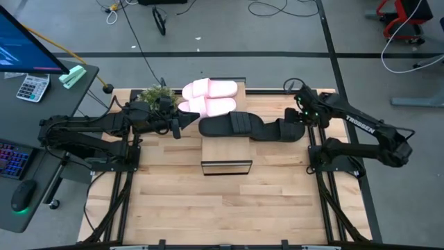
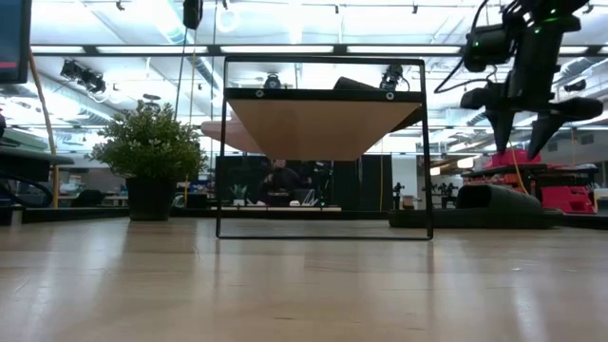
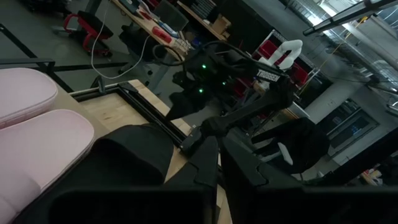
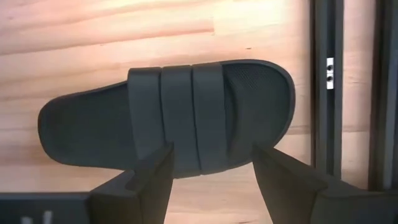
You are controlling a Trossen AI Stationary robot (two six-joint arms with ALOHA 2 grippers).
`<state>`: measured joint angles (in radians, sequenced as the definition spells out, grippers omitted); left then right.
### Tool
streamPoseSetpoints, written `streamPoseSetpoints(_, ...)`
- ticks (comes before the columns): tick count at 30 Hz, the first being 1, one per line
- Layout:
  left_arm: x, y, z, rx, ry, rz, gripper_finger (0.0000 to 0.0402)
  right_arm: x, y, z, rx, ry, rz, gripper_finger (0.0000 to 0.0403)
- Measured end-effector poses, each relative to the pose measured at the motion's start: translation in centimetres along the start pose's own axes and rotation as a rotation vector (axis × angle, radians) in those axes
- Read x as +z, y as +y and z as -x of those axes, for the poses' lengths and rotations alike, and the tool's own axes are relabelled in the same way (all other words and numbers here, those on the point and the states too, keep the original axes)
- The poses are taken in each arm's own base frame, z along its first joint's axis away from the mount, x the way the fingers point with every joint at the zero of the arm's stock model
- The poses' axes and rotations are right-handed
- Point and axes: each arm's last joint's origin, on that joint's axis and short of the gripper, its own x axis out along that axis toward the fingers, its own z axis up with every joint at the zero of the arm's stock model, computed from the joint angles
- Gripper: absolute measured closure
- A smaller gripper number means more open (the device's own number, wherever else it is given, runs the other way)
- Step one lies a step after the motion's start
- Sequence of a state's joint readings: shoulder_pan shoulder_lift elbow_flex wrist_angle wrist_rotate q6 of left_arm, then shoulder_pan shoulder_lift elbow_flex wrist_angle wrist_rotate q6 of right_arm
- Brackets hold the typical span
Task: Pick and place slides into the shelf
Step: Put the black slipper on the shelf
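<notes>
The shelf (image 1: pixel 225 149) stands mid-table. Two pale pink slides (image 1: pixel 208 98) lie side by side on the far end of its plank top. One black slide (image 1: pixel 232 125) lies across the top just nearer than them. A second black slide (image 4: pixel 168 121) lies flat on its sole on the table, to the right of the shelf. My right gripper (image 4: pixel 211 177) hangs open above it, pointing steeply down, one finger over the strap (image 4: pixel 186 112) and the other past its edge, clear of it. My left gripper (image 3: pixel 214 168) is shut and level, just left of the shelf's black slide.
A small potted plant (image 2: pixel 152 157) stands on the table's far left, behind my left arm. Black frame rails (image 4: pixel 326 93) run along the table's right edge, close to the floor-level slide. The near half of the wooden table (image 1: pixel 222 208) lies open.
</notes>
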<state>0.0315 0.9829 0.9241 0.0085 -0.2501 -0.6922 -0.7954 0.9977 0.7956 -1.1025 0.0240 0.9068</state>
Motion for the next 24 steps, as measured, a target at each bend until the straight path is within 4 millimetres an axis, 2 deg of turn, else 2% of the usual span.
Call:
streamPoseSetpoints(10,0.0,0.0,0.0,0.002,0.003,-0.001,0.0368,1.2,0.0,-1.8,-0.003,0.096,0.026,0.0180)
streamPoseSetpoints(16,0.0,0.0,0.0,0.004,0.005,-0.002,0.0378,0.1,-1.2,-4.5,0.039,0.136,-0.021,0.0180)
streamPoseSetpoints(24,0.0,0.0,0.0,0.004,0.004,0.001,0.0376,-1.0,-2.3,-6.0,0.126,0.099,-0.064,0.0180)
